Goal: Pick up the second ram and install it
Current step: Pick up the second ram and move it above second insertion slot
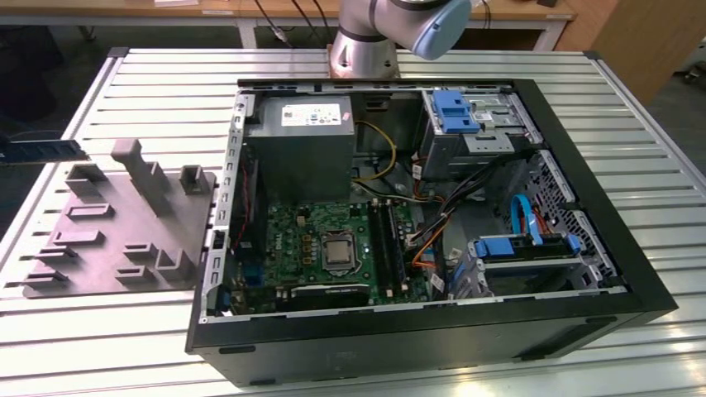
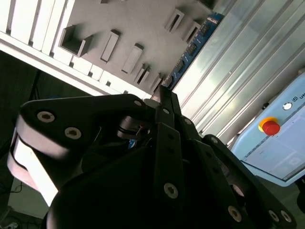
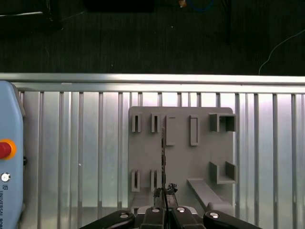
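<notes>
The second ram [image 1: 45, 151] is a dark blue stick hanging in the air at the exterior view's far left, above the table edge beside the grey holder plate [image 1: 121, 231]. In the first wrist view my gripper [image 3: 164, 190] is shut on the ram [image 3: 163, 157], which appears edge-on as a thin dark line over the holder plate [image 3: 200, 157]. The second wrist view has the gripper [image 2: 164, 93] with the ram [image 2: 190, 52] reaching out from its fingertips. The motherboard's long black slots [image 1: 386, 240] lie inside the open computer case [image 1: 551, 107].
The case holds a power supply [image 1: 298, 149], blue drive brackets [image 1: 455, 112] and loose cables. The holder plate carries raised blocks and slots. A light blue pendant with a red button [image 3: 5, 149] lies on the slatted metal table [image 1: 111, 331]. The arm's base [image 1: 364, 50] stands behind the case.
</notes>
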Motion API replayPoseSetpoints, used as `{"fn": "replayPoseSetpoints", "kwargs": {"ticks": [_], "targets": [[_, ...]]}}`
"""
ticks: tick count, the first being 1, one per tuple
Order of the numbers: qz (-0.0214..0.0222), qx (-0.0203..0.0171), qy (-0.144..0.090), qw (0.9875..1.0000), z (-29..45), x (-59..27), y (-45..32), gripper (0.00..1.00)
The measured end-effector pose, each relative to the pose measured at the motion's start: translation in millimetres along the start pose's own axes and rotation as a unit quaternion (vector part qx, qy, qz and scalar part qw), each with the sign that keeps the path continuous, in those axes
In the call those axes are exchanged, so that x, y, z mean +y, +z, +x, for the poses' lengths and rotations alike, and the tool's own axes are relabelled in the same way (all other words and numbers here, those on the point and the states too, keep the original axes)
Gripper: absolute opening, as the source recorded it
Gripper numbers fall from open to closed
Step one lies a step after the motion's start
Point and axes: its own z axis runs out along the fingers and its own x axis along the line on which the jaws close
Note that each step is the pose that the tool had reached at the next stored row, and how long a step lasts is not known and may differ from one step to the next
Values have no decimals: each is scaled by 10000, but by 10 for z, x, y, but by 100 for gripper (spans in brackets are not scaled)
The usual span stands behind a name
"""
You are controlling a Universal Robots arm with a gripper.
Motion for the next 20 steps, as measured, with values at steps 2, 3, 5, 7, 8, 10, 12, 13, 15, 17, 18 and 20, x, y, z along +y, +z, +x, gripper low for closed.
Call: {"fn": "replayPoseSetpoints", "kwargs": {"ticks": [2, 3, 5, 7, 8, 10, 12, 13, 15, 17, 18, 20], "targets": [[-1, 1, 0, 10000, 0, -25, -3, 12], [-1, 1, 0, 10000, 0, -45, -2, 12], [-1, 1, 0, 10000, -1, -93, -3, 12], [-2, 1, 0, 10000, -1, -147, -4, 12], [-2, 1, 0, 10000, -1, -177, -3, 12], [-4, 1, 0, 10000, -2, -244, -5, 12], [-7, 1, 0, 10000, -2, -312, -7, 12], [-8, 1, 1, 10000, -3, -347, -7, 12], [-10, 1, 1, 10000, -4, -416, -8, 12], [-14, 1, 1, 10000, -4, -490, -9, 12], [-15, 1, 0, 10000, -4, -526, -9, 12], [-18, 1, 0, 10000, -5, -593, -10, 12]]}}
